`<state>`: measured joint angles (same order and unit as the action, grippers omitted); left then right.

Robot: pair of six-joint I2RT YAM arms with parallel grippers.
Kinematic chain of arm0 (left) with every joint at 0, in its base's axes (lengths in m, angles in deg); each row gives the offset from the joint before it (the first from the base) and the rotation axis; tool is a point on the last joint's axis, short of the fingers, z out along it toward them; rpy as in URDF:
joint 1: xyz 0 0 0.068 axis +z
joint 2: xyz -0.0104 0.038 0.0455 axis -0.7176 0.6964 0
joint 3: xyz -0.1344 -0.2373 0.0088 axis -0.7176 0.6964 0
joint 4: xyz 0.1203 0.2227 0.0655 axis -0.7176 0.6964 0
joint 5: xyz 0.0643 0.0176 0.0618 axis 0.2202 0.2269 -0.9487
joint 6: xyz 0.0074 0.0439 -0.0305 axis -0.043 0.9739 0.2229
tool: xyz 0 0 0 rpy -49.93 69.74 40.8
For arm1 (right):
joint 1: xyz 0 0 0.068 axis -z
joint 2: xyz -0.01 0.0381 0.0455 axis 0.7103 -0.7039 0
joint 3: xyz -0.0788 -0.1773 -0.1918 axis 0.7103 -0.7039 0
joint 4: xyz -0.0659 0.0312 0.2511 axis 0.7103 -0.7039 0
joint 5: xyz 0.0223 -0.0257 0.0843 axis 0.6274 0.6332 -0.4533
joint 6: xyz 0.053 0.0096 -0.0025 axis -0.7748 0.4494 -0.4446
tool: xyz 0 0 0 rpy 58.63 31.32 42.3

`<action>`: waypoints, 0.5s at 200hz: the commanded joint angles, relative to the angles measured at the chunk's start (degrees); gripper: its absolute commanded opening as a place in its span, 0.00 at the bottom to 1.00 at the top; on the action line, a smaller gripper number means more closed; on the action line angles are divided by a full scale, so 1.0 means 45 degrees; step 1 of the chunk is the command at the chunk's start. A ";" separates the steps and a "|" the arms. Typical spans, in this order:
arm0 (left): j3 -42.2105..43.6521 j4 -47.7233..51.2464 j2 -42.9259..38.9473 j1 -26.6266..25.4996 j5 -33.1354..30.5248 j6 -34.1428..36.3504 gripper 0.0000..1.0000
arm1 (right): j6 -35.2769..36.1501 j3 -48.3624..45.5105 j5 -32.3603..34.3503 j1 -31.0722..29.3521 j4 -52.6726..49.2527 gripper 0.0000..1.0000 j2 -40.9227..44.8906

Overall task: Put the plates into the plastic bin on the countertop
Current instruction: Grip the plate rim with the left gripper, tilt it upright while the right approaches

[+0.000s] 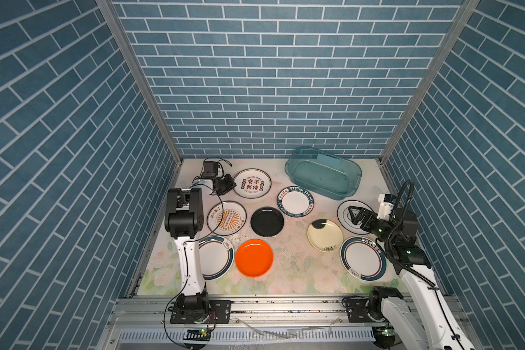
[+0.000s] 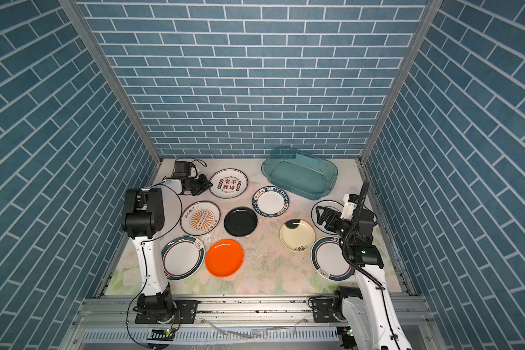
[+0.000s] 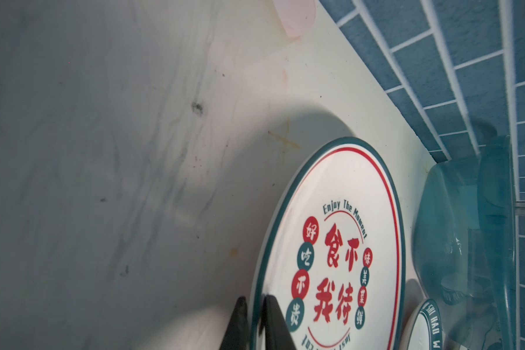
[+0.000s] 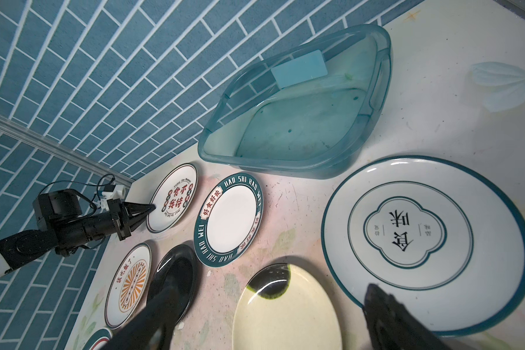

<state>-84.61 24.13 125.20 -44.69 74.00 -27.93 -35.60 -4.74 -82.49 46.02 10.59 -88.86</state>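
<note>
Blue brick-patterned walls (image 1: 255,91) surround the floral tabletop (image 1: 291,251), where the left hand (image 4: 152,208) pinches the rim of the red-lettered plate (image 1: 252,183), the right hand (image 1: 352,215) gapes wide above the black-lettered plate (image 4: 425,230), and the plastic bin (image 1: 322,178) sits back right.

Bright, even overhead light; top views sharp, wrist views patchy.
Both top views: brick walls (image 1: 255,75) bow toward frame edges, shadows faint. Left wrist: countertop (image 3: 103,151) away from left gripper (image 3: 254,303) sits in grey shade, Enjoy The Moment plate (image 3: 331,242) at its soft-edged fingertips well lit. Right wrist: right gripper (image 4: 272,288) fingers dark, blurred; glare streaks on black plate (image 4: 173,278) beside one finger and on cream plate (image 4: 285,312) between them.
</note>
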 commanded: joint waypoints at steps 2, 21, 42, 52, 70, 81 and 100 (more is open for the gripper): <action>-0.0056 0.0634 0.0093 0.0053 -0.0219 0.0158 0.00 | -0.0597 0.0224 0.0368 -0.0041 -0.0169 0.95 0.0055; 0.0063 0.0715 -0.0357 0.0053 -0.0245 0.0129 0.00 | -0.0639 0.0621 0.0314 -0.0048 -0.0723 0.95 0.0082; 0.0430 0.0717 -0.1131 0.0053 -0.0408 -0.0042 0.00 | -0.0693 0.0947 0.0274 -0.0053 -0.1185 0.94 0.0150; 0.0682 0.0585 -0.1556 0.0043 -0.0356 -0.0179 0.00 | -0.0763 0.1047 0.0291 -0.0041 -0.1362 0.94 0.0119; 0.1253 0.0150 -0.2289 0.0053 -0.0003 -0.0656 0.00 | -0.0990 0.1157 0.0281 -0.0031 -0.1409 0.94 -0.0048; 0.1702 -0.0102 -0.2717 0.0053 0.0181 -0.0969 0.00 | -0.0992 0.1332 -0.0048 -0.0044 -0.1405 0.94 -0.0331; 0.2635 -0.0704 -0.3602 0.0034 0.0442 -0.1651 0.00 | -0.1126 0.1736 -0.0757 -0.0064 -0.1401 0.92 -0.0962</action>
<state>-76.90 24.41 113.70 -44.65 74.26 -31.36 -38.35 -0.02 -82.41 46.02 5.59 -90.56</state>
